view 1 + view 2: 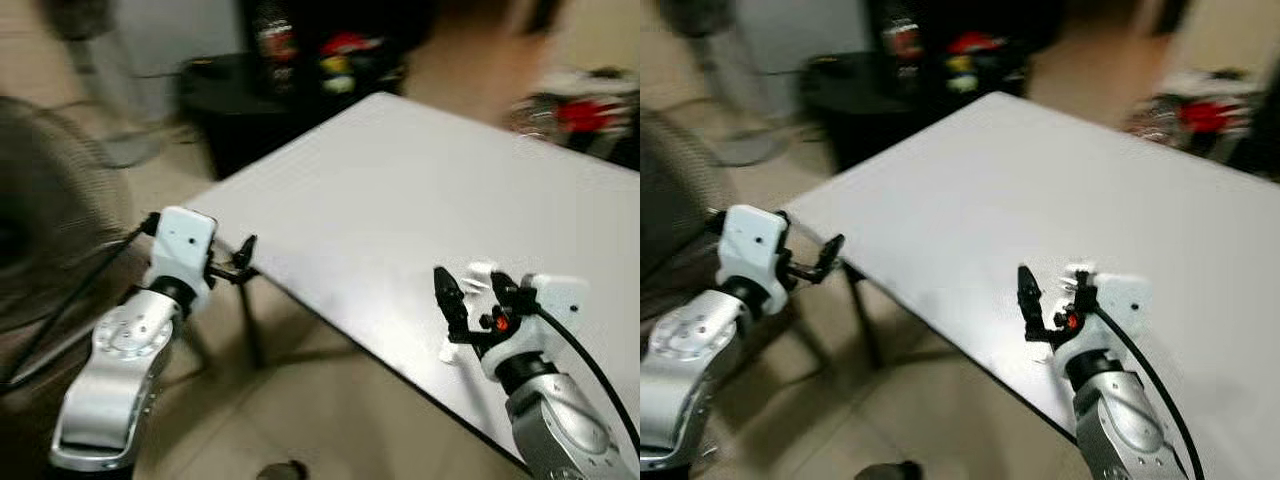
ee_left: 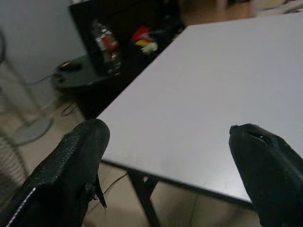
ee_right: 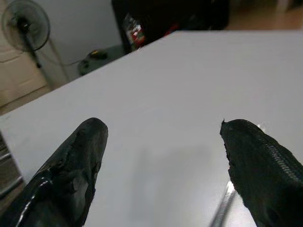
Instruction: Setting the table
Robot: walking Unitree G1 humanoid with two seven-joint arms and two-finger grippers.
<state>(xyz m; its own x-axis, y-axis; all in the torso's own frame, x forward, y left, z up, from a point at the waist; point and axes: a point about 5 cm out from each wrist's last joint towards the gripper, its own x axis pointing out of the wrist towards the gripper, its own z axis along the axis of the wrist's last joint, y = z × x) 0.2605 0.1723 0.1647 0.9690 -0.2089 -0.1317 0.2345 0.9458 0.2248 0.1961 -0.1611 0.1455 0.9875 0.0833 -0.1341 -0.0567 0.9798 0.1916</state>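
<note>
A white table [image 1: 420, 200] fills the middle and right of the head views, which are blurred. My left gripper [image 1: 238, 262] is open and held just off the table's near left corner, above the floor. In the left wrist view its two black fingers [image 2: 71, 165] stand wide apart, with the table corner [image 2: 213, 85] beyond them. My right gripper [image 1: 475, 295] is open well above the table top, near its front edge. The right wrist view shows its fingers [image 3: 75, 165] spread over the white surface [image 3: 180, 71]. Nothing is held in either gripper.
A large fan grille [image 1: 50, 230] stands close at the left, with a pedestal fan base [image 1: 110, 150] behind it. A dark low stand with a bottle [image 1: 275, 40] sits beyond the table's far left side. Red clutter [image 1: 590, 115] lies at the far right.
</note>
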